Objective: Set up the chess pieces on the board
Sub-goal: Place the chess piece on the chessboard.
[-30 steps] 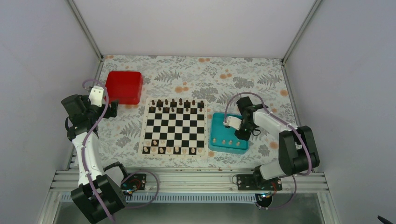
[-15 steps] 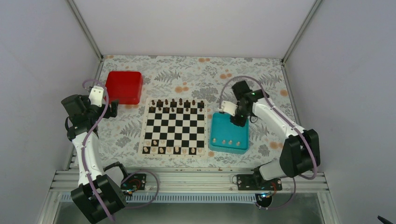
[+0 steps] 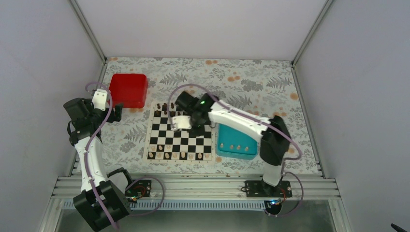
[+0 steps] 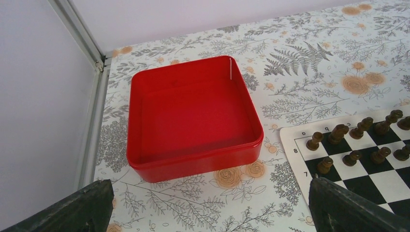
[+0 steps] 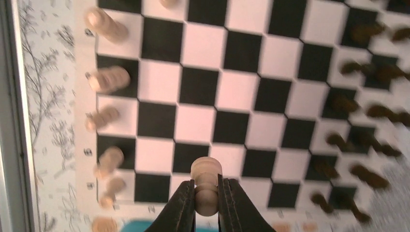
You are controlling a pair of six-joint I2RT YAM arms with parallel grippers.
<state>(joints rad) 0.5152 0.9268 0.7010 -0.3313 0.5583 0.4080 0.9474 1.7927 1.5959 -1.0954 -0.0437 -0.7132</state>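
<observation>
— Swung across from the teal tray to above the chessboard, with the right jaws.
— Gripping anything?
— Closed tight on a light pawn, held by its round head, base sticking out past the tips, over the squares.
— And the left jaws?
— Spread wide, holding nothing, near the red box and the dark pieces.
</observation>
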